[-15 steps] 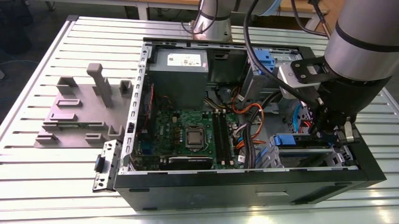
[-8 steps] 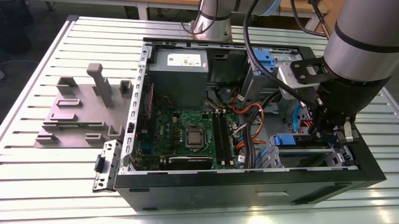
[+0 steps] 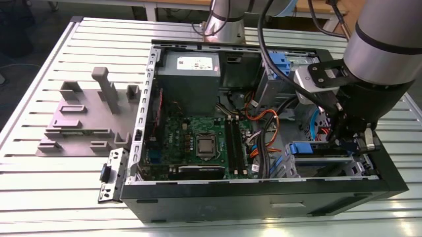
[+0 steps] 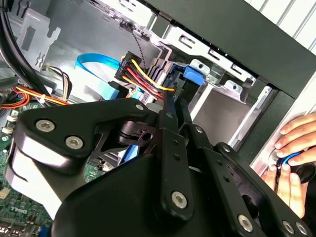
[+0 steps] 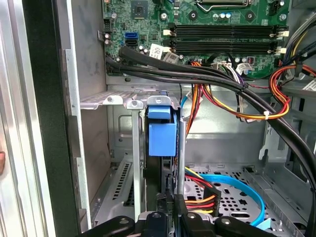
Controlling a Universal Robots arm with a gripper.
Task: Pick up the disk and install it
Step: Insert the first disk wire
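The disk stands edge-on in the metal drive cage (image 5: 121, 98) at the case's front corner, on the exterior view's right. Its blue plastic end (image 5: 162, 131) faces the motherboard in the first wrist view. The disk's blue end (image 4: 193, 75) also shows past the fingers in the second wrist view, and the disk (image 3: 307, 147) sits in the cage in the exterior view. My gripper (image 5: 170, 200) reaches down into the cage, its black fingers (image 4: 173, 123) close together along the disk's near edge. The gripper (image 3: 346, 143) sits under the arm's wrist.
The open black computer case (image 3: 264, 197) lies on a slatted table. Inside are the motherboard (image 3: 197, 143), a grey power-supply box (image 3: 191, 69) and cable bundles (image 5: 237, 98). A grey fixture (image 3: 86, 116) stands on the exterior view's left. A person's hand (image 4: 295, 148) rests outside the case wall.
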